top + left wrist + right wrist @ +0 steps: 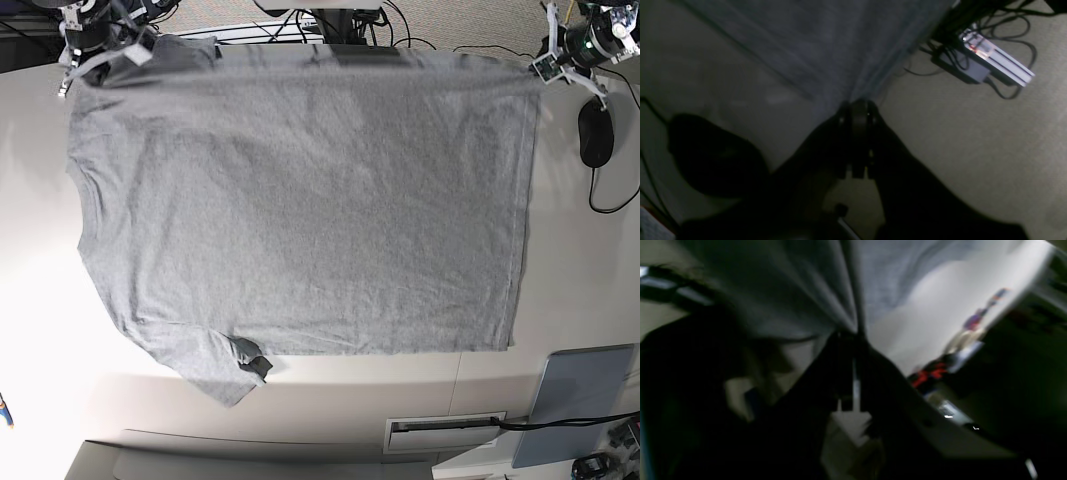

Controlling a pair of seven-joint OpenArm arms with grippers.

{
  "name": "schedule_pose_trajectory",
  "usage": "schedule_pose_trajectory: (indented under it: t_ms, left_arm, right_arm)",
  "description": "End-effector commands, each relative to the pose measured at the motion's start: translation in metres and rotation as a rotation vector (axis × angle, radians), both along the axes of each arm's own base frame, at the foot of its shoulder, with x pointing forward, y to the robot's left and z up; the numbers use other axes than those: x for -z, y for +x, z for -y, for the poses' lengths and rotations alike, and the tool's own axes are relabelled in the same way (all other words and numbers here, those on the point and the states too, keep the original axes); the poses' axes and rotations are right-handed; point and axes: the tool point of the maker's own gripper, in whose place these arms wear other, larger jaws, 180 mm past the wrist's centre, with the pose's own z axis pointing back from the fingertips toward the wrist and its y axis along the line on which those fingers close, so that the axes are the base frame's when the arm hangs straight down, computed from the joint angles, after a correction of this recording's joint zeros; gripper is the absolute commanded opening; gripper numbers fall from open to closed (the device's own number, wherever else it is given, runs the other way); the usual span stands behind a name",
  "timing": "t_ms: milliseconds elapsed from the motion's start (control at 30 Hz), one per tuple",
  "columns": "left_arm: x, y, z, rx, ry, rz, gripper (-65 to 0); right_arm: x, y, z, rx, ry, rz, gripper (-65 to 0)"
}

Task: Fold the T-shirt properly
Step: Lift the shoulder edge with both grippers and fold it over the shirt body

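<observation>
The heather-grey T-shirt [300, 210] lies spread wide across the white table [30, 300], plain side up, with one short sleeve [222, 368] at the near left. My left gripper [548, 66] is shut on the shirt's far right corner. In the left wrist view the dark fingers [858, 110] pinch the T-shirt [813, 50], and the cloth fans out from them in taut folds. My right gripper [90, 68] is shut on the far left corner. The right wrist view shows that gripper [850, 336] clamping gathered T-shirt cloth [800, 290].
A black computer mouse [596, 133] with its cable lies right of the shirt. A grey pad [580, 405] sits at the near right. Cables and a power strip [997, 63] lie on the floor behind the table's far edge.
</observation>
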Motion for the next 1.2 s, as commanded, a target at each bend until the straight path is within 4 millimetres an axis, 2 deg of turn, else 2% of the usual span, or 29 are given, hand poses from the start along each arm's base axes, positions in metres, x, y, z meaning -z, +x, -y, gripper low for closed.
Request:
schedule_pose_trajectory:
  t_ms: [0, 167, 500, 867, 1033, 1167]
  left_arm:
    - [-0.01, 0.016, -0.008, -0.017, 0.026, 0.061, -65.0]
    - [-0.026, 0.052, -0.01, -0.101, -0.016, 0.187, -65.0]
    - [-0.034, 0.095, -0.006, -0.179, -0.074, 0.305, -65.0]
    - [-0.048, 0.132, -0.001, -0.23, -0.127, 0.411, -65.0]
    - [-0.056, 0.143, -0.001, -0.228, -0.13, 0.443, -65.0]
    - [-0.056, 0.143, -0.001, -0.229, -0.13, 0.443, -65.0]
  right_arm:
    - [-0.01, 0.012, 0.001, -0.015, -0.019, 0.051, -65.0]
    - [-0.018, 0.044, -0.009, -0.03, 0.052, 0.141, -65.0]
    - [-0.045, 0.104, -0.025, -0.086, 0.148, 0.323, -65.0]
    - [-0.035, 0.142, -0.005, -0.059, 0.17, 0.371, -65.0]
    - [-0.023, 0.156, -0.019, -0.084, 0.205, 0.362, -65.0]
    - [-0.015, 0.166, -0.024, -0.101, 0.174, 0.356, -65.0]
